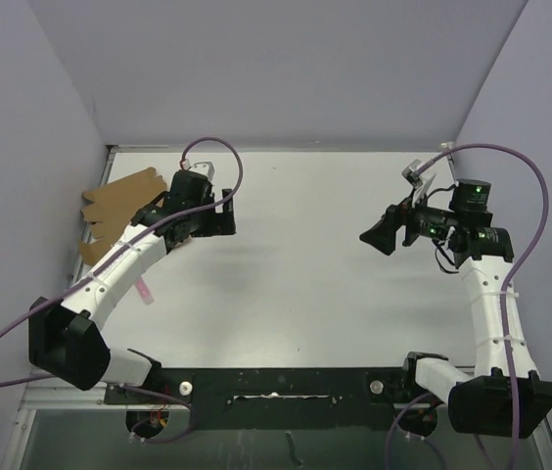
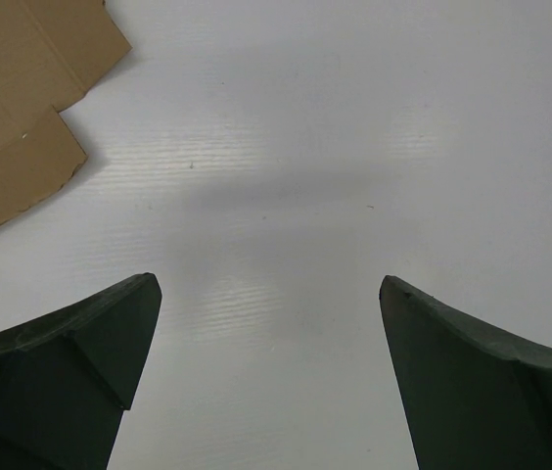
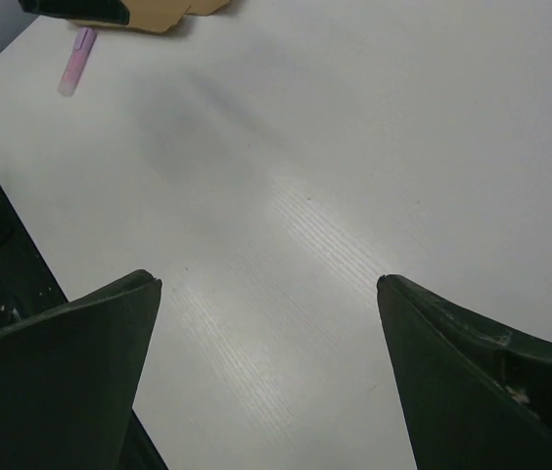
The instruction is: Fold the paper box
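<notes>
The paper box [image 1: 117, 201] is a flat brown die-cut cardboard sheet with flaps, lying at the table's far left and partly hidden under my left arm. Its corner shows in the left wrist view [image 2: 22, 103] and a sliver shows in the right wrist view [image 3: 163, 15]. My left gripper [image 1: 229, 215] is open and empty just right of the sheet, over bare table [image 2: 269, 284]. My right gripper [image 1: 379, 237] is open and empty at the right side, far from the sheet, with bare table between its fingers [image 3: 268, 282].
A small pink strip [image 1: 145, 290] lies on the table beside my left arm and also shows in the right wrist view [image 3: 76, 59]. Lilac walls [image 1: 22, 117] close in left and right. The black base rail [image 1: 276, 382] runs along the near edge.
</notes>
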You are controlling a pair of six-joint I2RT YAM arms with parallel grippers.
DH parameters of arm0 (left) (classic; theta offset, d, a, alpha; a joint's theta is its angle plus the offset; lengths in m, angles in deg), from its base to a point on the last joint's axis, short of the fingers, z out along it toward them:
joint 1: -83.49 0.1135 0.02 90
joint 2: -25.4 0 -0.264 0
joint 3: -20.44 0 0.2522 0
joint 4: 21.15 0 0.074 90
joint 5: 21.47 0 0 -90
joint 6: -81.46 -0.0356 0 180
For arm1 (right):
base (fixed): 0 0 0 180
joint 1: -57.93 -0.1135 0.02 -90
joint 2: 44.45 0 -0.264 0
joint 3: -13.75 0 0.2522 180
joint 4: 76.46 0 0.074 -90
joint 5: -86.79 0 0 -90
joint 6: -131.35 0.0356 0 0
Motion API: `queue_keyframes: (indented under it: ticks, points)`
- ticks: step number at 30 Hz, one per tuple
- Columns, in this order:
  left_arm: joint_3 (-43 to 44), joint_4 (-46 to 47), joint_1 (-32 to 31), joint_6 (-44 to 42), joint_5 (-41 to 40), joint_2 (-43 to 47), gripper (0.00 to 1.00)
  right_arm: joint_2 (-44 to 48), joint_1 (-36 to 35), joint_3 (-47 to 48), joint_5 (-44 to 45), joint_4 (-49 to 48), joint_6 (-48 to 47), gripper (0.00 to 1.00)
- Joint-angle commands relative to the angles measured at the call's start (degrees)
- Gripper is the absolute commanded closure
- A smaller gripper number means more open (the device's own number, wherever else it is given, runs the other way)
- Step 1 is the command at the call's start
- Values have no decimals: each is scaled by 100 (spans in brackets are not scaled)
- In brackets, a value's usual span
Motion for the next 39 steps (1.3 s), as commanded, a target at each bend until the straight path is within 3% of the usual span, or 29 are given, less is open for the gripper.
queue_keyframes:
  ticks: [1,11,16,23,32,39]
  points:
    - [391,426,-23,-179,-427,-361,3,-4,6,-376,-393,-409,-285,2]
    - [1284,58,-34,163,-1597,-1678,2,-542,244,-823,-1281,-745,-600,2]
    - [2217,-685,-64,411,-2045,-2561,2,-669,531,-1032,-1763,-1039,-522,2]
    - [3305,-1646,-46,206,-2892,-3738,3,-667,589,-1138,-1710,-1045,-604,2]
    - [4472,-1659,321,-160,-2862,-4824,13,-767,598,-1126,-1668,-983,-665,2]
    - [4638,-1403,569,-273,-2658,-5298,18,-859,599,-1122,-1637,-966,-689,2]
